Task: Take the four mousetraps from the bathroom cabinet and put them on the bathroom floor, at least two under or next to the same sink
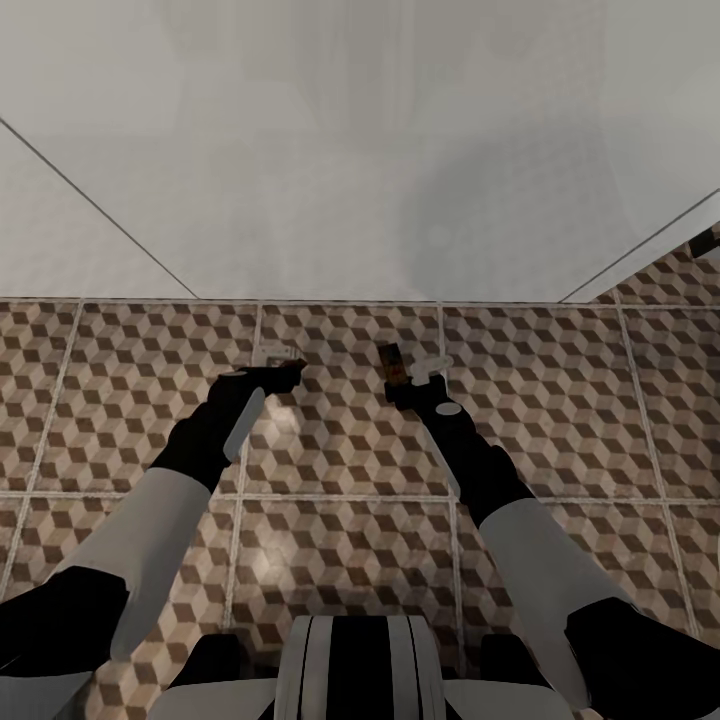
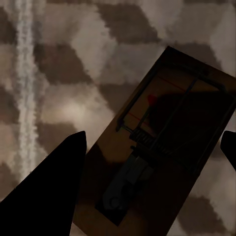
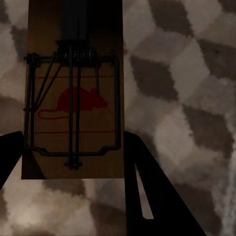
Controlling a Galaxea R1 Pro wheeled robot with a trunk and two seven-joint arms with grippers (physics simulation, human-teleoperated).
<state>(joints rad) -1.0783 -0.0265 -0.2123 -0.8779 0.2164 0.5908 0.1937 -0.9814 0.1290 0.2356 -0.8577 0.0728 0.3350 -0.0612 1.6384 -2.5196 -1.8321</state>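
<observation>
I am holding both arms out low over the bathroom floor, its cube-patterned tiles running up to the foot of a plain white wall — my landmark for this entry.

My right gripper is hovering just short of that wall. A mousetrap is lying at its tip, on the wall side. In the right wrist view this mousetrap is showing its wooden board, wire spring and red mouse print, and my dark fingers are standing either side of its near end. They are spread about as wide as the board; whether they are pressing it I cannot tell.

My left gripper is sitting equally close to the wall. In the left wrist view a second mousetrap is lying flat and askew on the tiles between my fingers — they are standing wide apart, close to the board's edges; whether they are gripping it I cannot tell.
</observation>
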